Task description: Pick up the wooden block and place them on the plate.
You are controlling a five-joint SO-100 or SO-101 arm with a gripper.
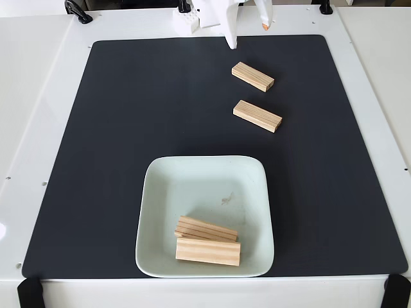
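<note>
The pale mint-white square plate [160, 192] sits at the front centre of the black mat. Two wooden blocks lie in its front part, one [208, 251] in front and one [207, 229] just behind it, touching. Two more wooden blocks rest on the mat behind the plate to the right, one [257, 116] nearer and one [252, 76] farther back. My white gripper [247, 35] hangs at the top edge of the fixed view, behind the far block. Its fingers stand apart with nothing between them, and it touches no block.
The black mat [115, 141] covers most of the white table [32, 96]. Black clamps sit at the table's corners [30, 292]. The arm's white base [192, 19] stands at the back centre.
</note>
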